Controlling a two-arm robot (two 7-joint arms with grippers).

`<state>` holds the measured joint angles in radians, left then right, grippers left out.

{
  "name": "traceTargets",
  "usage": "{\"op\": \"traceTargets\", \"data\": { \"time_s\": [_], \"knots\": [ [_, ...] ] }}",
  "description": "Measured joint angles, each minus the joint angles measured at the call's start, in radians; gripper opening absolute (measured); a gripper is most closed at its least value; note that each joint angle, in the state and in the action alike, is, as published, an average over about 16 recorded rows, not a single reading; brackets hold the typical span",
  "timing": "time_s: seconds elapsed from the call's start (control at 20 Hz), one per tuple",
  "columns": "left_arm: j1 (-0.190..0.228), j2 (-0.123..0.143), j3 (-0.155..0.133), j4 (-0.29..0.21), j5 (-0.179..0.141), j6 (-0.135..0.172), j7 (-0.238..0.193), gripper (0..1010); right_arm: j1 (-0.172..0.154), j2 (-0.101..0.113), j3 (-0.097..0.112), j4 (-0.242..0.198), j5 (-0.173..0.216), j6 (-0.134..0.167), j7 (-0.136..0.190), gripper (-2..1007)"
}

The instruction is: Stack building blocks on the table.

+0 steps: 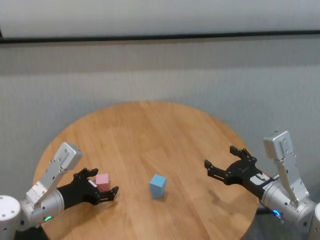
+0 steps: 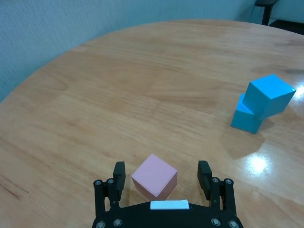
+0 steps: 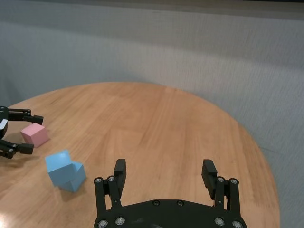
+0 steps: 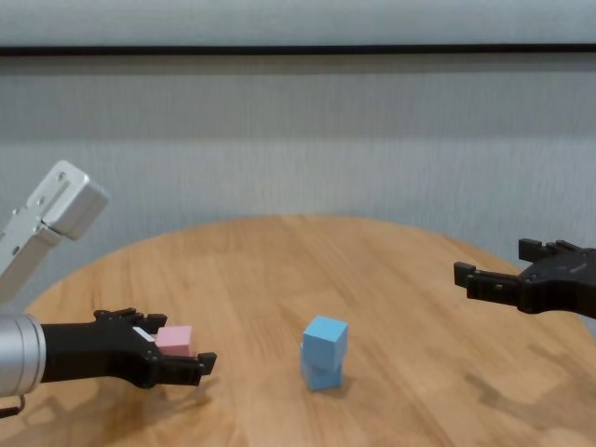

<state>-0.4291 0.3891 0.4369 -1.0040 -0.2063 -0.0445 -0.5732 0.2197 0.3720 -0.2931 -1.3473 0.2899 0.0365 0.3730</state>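
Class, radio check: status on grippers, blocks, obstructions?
Left gripper open, fingers around pink block. Right gripper open, empty, hovering. Blue blocks stacked, skewed. Nothing in the way.

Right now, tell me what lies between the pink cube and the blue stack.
Nothing: between the pink cube and the blue stack only bare table shows, clearest in the left wrist view.

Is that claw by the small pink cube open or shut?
Open: the left gripper has its fingers spread on either side of the pale pink cube, gaps visible.
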Motion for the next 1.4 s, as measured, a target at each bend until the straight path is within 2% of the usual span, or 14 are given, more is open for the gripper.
{"op": "traceTargets", "data": {
  "time_s": [0.4,1.0,1.2,1.4],
  "knots": [
    [-0.007,-0.005,0.004,0.015,-0.004,-0.003,-0.010,927,0.000,0.000,0.000,0.000,0.000,0.000,0.000,1004],
    [-0.010,-0.007,0.008,0.022,-0.013,-0.008,-0.017,646,0.000,0.000,0.000,0.000,0.000,0.000,0.000,1004],
    [-0.006,0.000,0.007,0.004,-0.013,-0.004,-0.013,588,0.000,0.000,0.000,0.000,0.000,0.000,0.000,1005],
    [-0.002,0.019,0.011,-0.039,0.002,0.007,-0.006,568,0.000,0.000,0.000,0.000,0.000,0.000,0.000,1005]
  ]
}}
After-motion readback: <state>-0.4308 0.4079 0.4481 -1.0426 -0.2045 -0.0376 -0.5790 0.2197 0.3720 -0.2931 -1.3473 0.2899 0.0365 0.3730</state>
